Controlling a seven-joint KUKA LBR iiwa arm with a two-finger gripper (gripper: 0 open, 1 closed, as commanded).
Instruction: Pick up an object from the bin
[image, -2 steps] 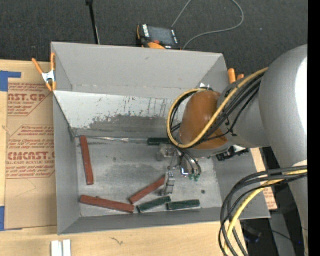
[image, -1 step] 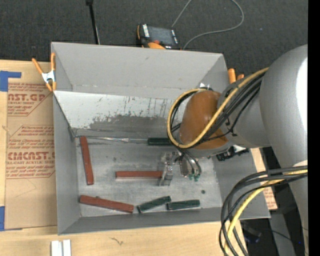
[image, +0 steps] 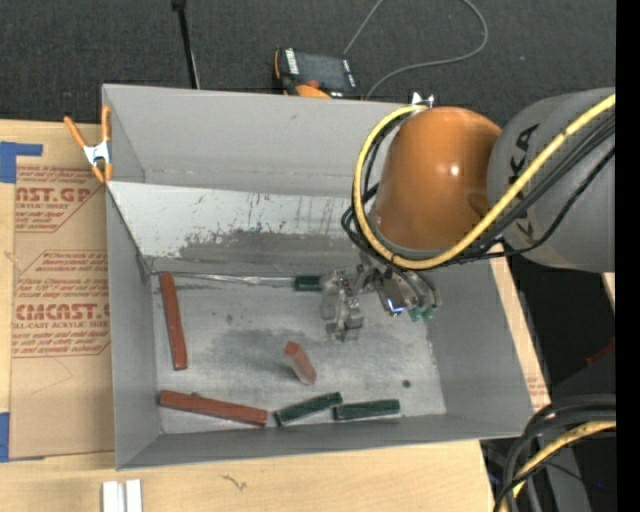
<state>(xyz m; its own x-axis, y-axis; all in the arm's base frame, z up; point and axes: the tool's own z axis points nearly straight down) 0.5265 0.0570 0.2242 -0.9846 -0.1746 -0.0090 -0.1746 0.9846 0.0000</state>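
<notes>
Hanging near a short, slanted reddish-brown block (image: 299, 362) on the bin (image: 250, 140) floor, gripper (image: 344, 318) spread impossible to tell.

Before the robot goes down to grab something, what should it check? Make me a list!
1. Gripper over the bin floor, away from the walls: ok.
2. A thing right under the gripper: cannot tell.
3. Red piece, nearest in front, lying alone with room around it: ok.
4. Green piece free of the back wall: not ok, it lies right by it.
5. Left stick out of the gripper's way: ok.
</notes>
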